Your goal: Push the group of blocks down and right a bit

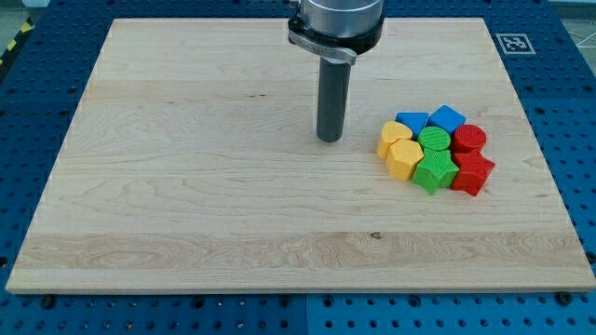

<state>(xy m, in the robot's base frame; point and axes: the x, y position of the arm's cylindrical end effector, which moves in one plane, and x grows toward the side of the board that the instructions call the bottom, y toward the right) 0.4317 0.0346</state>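
Note:
A tight group of blocks lies at the view's right on the wooden board (186, 186). It holds two blue blocks (412, 121) (447, 118) at the top, two yellow blocks (394, 136) (404, 159) on the left, a green round block (434, 140) and a green star block (434, 172) in the middle, and two red blocks (469, 139) (473, 173) on the right. My tip (329, 140) stands on the board to the left of the group, a short gap from the upper yellow block, touching nothing.
The board lies on a blue perforated table (37, 93). A black-and-white marker tag (515, 43) sits at the top right beyond the board's corner. The arm's grey body (335, 23) hangs over the board's top edge.

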